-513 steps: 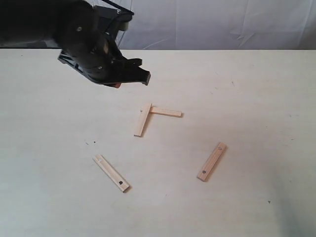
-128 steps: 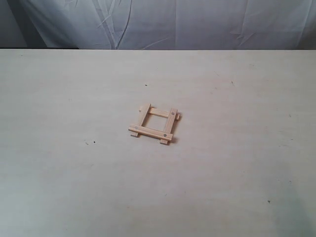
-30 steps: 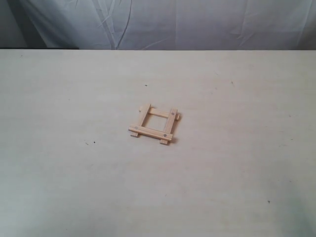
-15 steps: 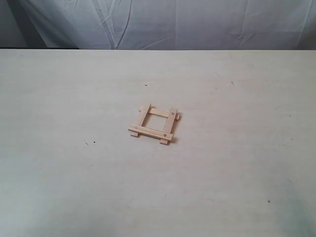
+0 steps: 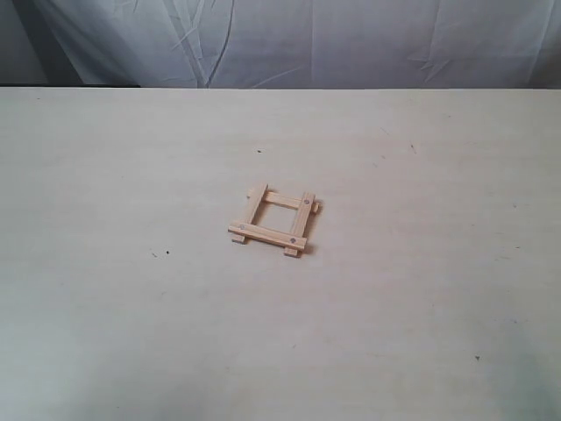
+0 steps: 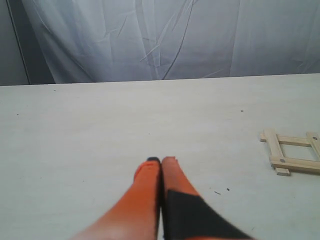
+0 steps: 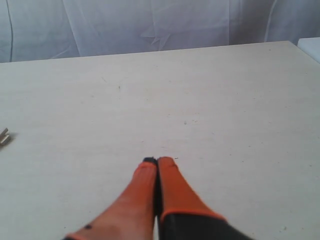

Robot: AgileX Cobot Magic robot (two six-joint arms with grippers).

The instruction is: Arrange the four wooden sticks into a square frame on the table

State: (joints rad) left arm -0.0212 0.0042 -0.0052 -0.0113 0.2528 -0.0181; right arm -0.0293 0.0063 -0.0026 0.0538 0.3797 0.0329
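The four wooden sticks lie together as a small square frame (image 5: 273,221) near the middle of the table (image 5: 421,289), overlapped at the corners with ends sticking out. The frame also shows in the left wrist view (image 6: 292,152), far off to one side of my left gripper (image 6: 161,161), which is shut with nothing between its orange fingers. In the right wrist view only a stick end (image 7: 4,136) peeks in at the picture's edge. My right gripper (image 7: 157,161) is shut and empty, well away from it. Neither arm appears in the exterior view.
A pale wrinkled curtain (image 5: 351,44) hangs behind the table's far edge. Tiny dark specks (image 5: 166,253) dot the tabletop. A white object (image 7: 310,47) sits off the table's corner in the right wrist view.
Over the last second nothing has moved. Long before, the sticks lay scattered with an arm over the table; now they form the square and no arm is in the exterior view.
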